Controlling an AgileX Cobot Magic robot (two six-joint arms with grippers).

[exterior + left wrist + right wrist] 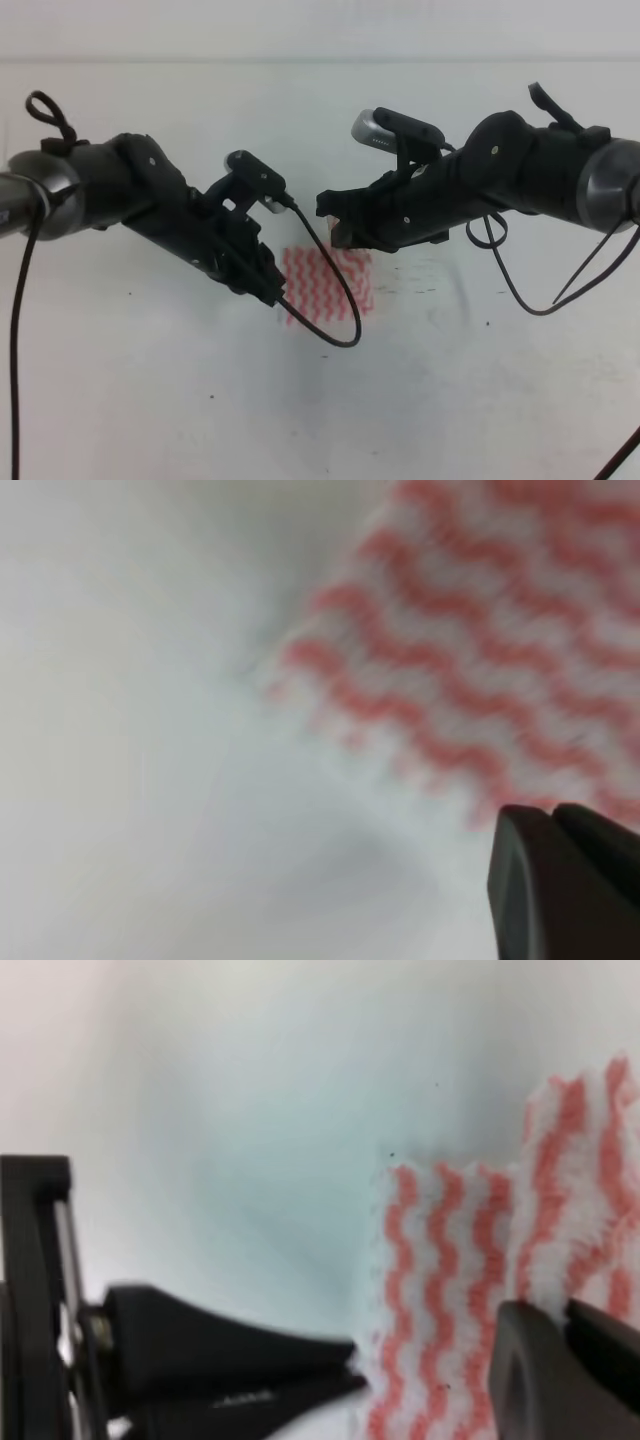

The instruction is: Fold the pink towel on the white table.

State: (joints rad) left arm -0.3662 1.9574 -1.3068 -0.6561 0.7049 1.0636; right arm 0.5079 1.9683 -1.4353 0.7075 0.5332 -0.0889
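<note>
The jaws of the right gripper are together at the lower right of the right wrist view, and the left gripper shows low at the left, with the pink towel lying between the two grippers and a raised fold of cloth just by the right gripper's fingers; whether it pinches that fold I cannot tell. The left gripper sits at the towel's left edge in the high view, and its own camera shows both dark fingers side by side at the lower right, closed or nearly so. The towel lies near the middle of the white surface, small and roughly square, partly hidden under both arms. It looks thin, light and limp, with a fuzzy weave and frayed edges, so it should drape and crease easily, slide on the smooth surface, and offer no stiffness to push against. Best hold is likely at a corner or along a free edge, pinching only the top layer and lifting gently.
</note>
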